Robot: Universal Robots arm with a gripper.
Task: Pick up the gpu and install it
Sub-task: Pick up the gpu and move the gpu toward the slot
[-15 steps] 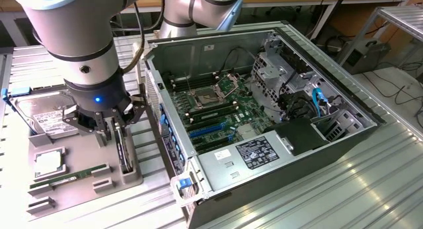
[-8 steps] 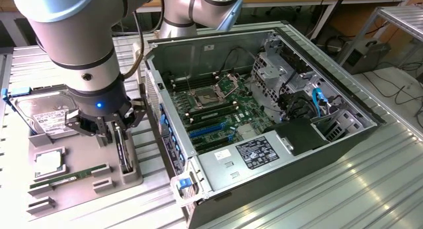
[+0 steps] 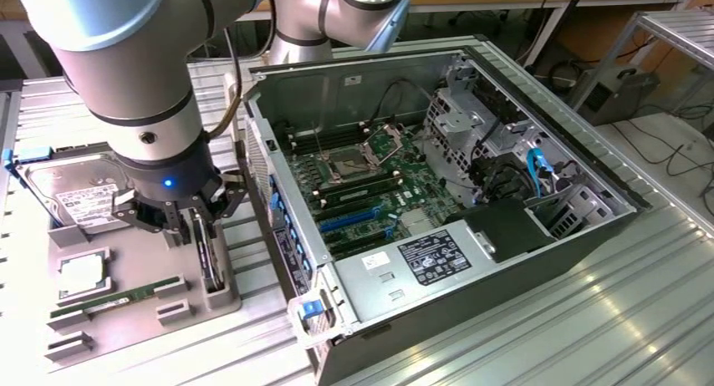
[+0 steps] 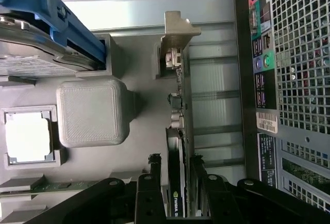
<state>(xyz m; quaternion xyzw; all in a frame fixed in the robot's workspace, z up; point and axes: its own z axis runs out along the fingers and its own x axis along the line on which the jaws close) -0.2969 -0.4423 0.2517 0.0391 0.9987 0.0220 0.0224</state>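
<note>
Here, black robot gripper [image 3: 184,223] [image 4: 175,195], jaws spread, straddles the black gpu card [image 3: 206,256] [image 4: 178,157].
Edgewise in a grey plastic tray [image 3: 134,265] beside the open steel case [image 3: 369,89]; likely light, stiff, fragile, best pinched along its top edge.

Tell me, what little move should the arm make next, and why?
Probably shut the gripper on the gpu. The jaws stand open astride the card, which stands on edge in its slot of the grey tray, so gripping seems due before any lift.
</note>
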